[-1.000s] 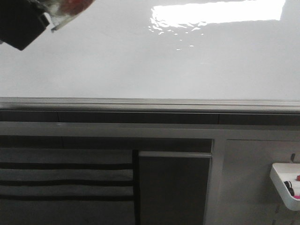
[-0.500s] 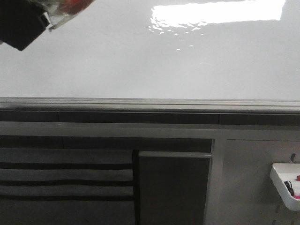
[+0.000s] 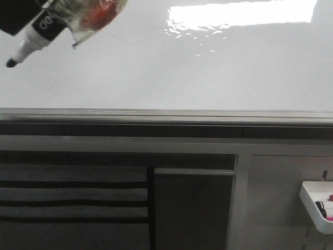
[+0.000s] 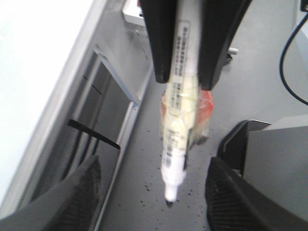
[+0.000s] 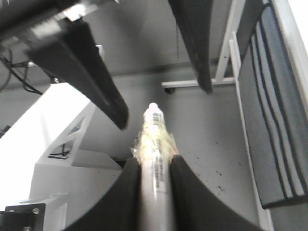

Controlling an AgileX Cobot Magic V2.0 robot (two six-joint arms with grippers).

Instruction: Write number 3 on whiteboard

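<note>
Whiteboard [image 3: 171, 67] filled the upper front view: glossy, bare of any mark, bright glare at top, grey rail below. Small white tray [image 3: 316, 204] hung at lower right, holding dark and red items too small to name. Left gripper [image 4: 185, 72] open around an uncapped marker [image 3: 28, 44] near the board's upper left. Right gripper [image 5: 155, 173] clamped on the same marker [image 5: 155, 139].
</note>
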